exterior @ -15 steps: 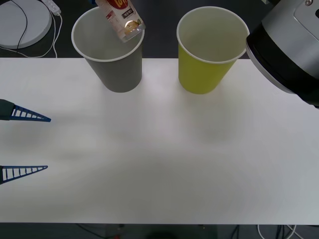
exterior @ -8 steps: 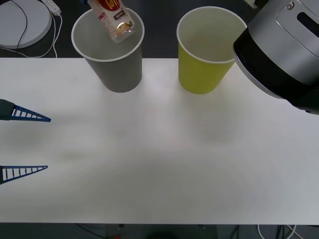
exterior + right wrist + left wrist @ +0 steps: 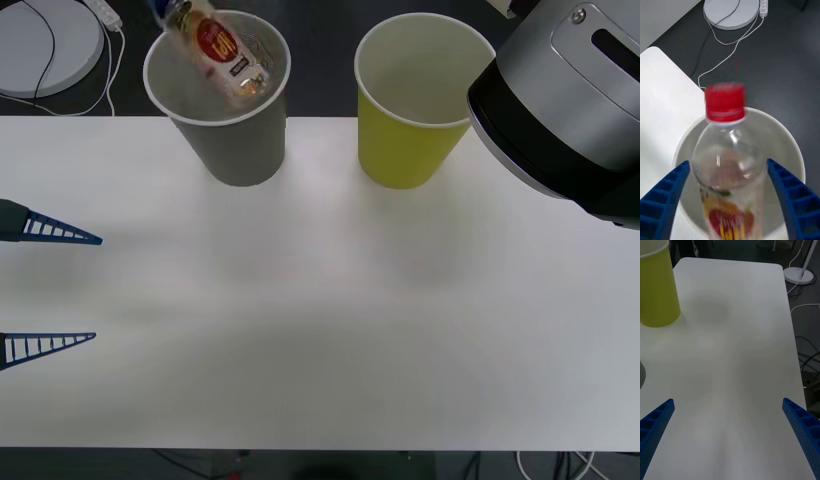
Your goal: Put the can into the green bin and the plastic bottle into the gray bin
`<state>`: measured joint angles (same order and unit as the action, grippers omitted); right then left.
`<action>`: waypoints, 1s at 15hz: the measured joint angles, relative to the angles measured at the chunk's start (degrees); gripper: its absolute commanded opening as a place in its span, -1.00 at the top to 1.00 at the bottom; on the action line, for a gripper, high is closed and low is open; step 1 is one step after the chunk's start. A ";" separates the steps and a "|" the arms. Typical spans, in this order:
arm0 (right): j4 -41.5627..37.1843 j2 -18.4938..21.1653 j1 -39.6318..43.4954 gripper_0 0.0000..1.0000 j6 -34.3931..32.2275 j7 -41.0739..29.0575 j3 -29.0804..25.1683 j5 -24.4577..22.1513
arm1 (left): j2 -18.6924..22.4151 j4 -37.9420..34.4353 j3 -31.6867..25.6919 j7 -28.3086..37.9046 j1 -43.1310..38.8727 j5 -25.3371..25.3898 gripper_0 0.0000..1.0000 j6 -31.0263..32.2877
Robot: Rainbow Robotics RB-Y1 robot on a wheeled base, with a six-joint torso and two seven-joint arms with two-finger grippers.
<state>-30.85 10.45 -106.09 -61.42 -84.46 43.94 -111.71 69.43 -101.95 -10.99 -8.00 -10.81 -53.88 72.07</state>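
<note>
Over gray bin: plastic bottle, red-capped, tilted.

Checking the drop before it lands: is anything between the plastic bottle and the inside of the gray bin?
Nothing visible. The plastic bottle is tilted over the open mouth of the gray bin, between the open jaws of the right gripper.

White table, round white disc, cables.

Blue ribbed tapered fingers; grey-silver rounded right arm housing w/ black band.
</note>
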 measured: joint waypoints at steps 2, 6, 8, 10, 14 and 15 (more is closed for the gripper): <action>0.00 0.00 0.00 -1.00 0.36 0.00 0.04 0.22 | 0.00 0.00 0.00 0.00 0.00 0.00 -1.00 0.00; 0.07 0.00 0.01 -1.00 0.68 0.00 0.12 0.25 | 0.00 0.00 0.00 0.00 0.00 0.00 -1.00 0.00; 0.08 0.00 0.01 -1.00 0.68 0.02 0.29 0.25 | 0.00 0.00 0.00 0.00 0.00 0.00 -1.00 0.00; 0.08 0.00 0.02 -1.00 0.68 0.01 0.44 0.25 | 0.00 0.00 0.00 0.00 0.00 0.00 -1.00 0.00; 0.25 0.17 0.07 -1.00 0.68 0.17 0.40 0.72 | 0.00 0.00 0.00 0.00 0.00 0.00 -1.00 0.00; 0.26 0.45 0.11 -1.00 0.68 0.57 0.44 1.09 | 0.00 0.00 0.00 0.00 0.00 0.00 -1.00 0.00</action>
<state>-30.59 10.90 -105.98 -60.73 -83.89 44.38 -110.61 69.43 -101.95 -10.99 -8.00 -10.81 -53.88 72.07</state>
